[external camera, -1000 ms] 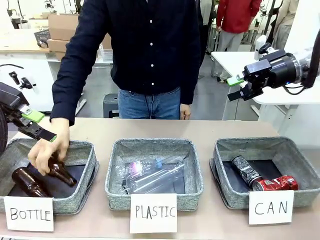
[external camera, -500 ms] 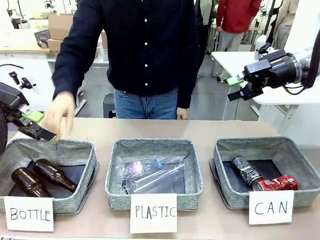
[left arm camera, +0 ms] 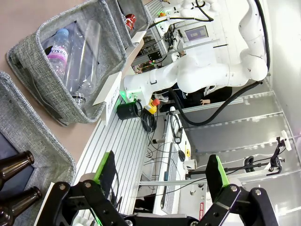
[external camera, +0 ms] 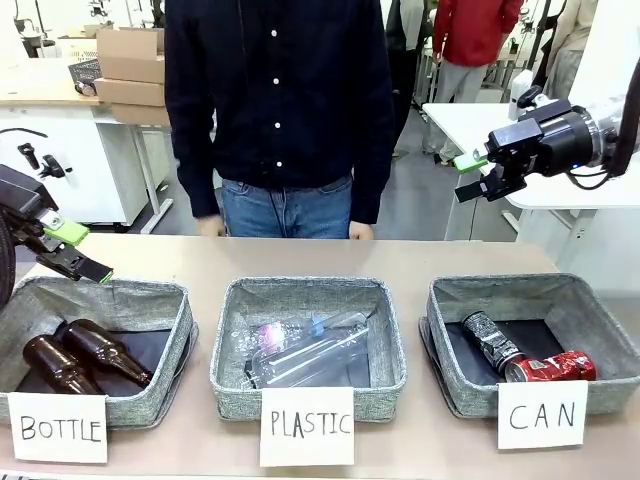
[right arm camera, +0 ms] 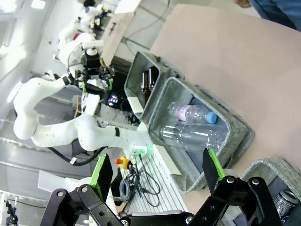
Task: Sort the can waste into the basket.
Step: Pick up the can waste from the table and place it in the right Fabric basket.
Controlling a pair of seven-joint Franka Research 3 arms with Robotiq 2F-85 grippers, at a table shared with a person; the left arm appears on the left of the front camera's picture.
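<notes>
The can waste lies in the grey basket [external camera: 530, 286] behind the "CAN" card at the table's right. It is a red can [external camera: 551, 367] and a dark patterned can [external camera: 490, 342] side by side. My right gripper [external camera: 462, 177] hangs open and empty, high above that basket's far left corner. In its wrist view the open right gripper [right arm camera: 157, 172] has the dark can [right arm camera: 288, 200] outside its fingers, at the lower right edge. My left gripper [external camera: 88, 252] stands open over the far left. The left gripper [left arm camera: 162, 174] holds nothing, and the red can [left arm camera: 130, 21] shows far off.
A "BOTTLE" basket [external camera: 150, 292] with two brown bottles [external camera: 100, 350] sits at the left. A "PLASTIC" basket [external camera: 300, 290] with clear bottles [external camera: 310, 350] is in the middle. A person [external camera: 280, 100] stands at the far edge, hands down. Bare tabletop runs behind the baskets.
The person's hand has left the brown bottle in the "BOTTLE" basket and drawn back to the person's side. Neither arm has moved.
</notes>
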